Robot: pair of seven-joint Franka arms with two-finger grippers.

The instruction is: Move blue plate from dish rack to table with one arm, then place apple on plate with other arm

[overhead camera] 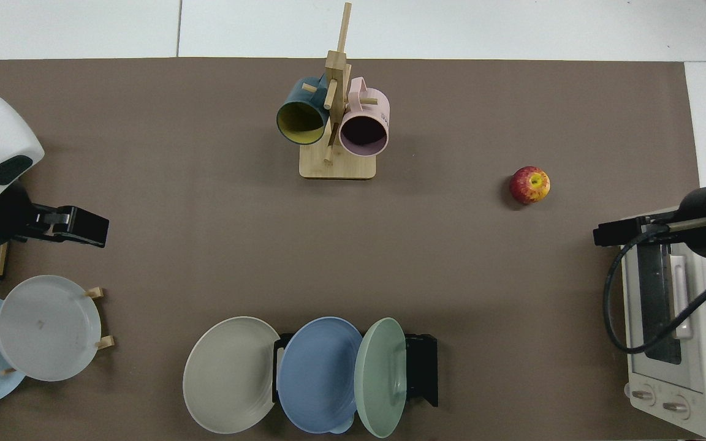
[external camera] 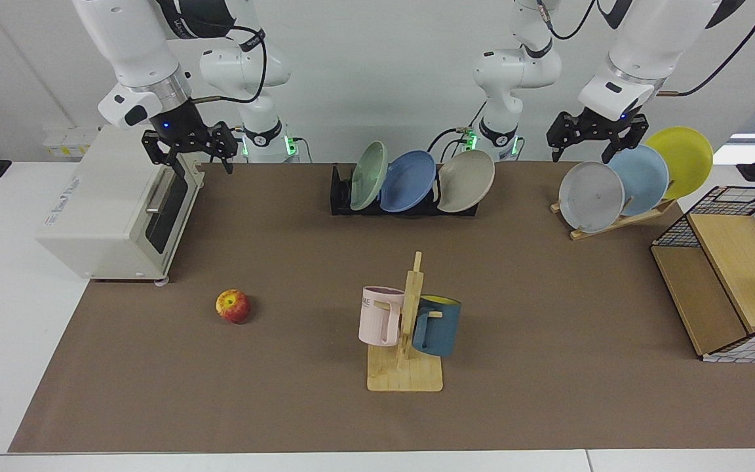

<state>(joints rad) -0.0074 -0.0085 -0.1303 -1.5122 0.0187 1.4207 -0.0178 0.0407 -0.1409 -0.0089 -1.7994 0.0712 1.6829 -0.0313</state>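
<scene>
Nearest the facing camera: a pale wooden mug tree (external camera: 407,341) on a square base, with a pink mug (external camera: 381,315) hung on one side and a dark teal mug with yellow interior (external camera: 438,325) on the other. Beside it, well apart, the small red apple with yellow patches (external camera: 233,306) lies alone on the brown mat covering the long white table (external camera: 548,314).

Middle: a white toaster oven (external camera: 118,210) at one end of the mat; a wire-and-wood basket shelf (external camera: 731,275) at the other.

Far: the low black slotted dish rack (external camera: 341,196) holds three plates on edge, in a row: a pale green plate (external camera: 369,175), the round periwinkle-blue plate (external camera: 407,181) in the centre, a beige plate (external camera: 466,181). A light wooden slanted stand (external camera: 620,219) holds a grey plate (external camera: 591,196), a sky-blue plate (external camera: 639,178) and a yellow plate (external camera: 679,160).

Right gripper (external camera: 187,149): above the toaster oven, fingers spread, empty. Left gripper (external camera: 595,136): above the slanted stand, fingers spread, empty. Both arms wait.
</scene>
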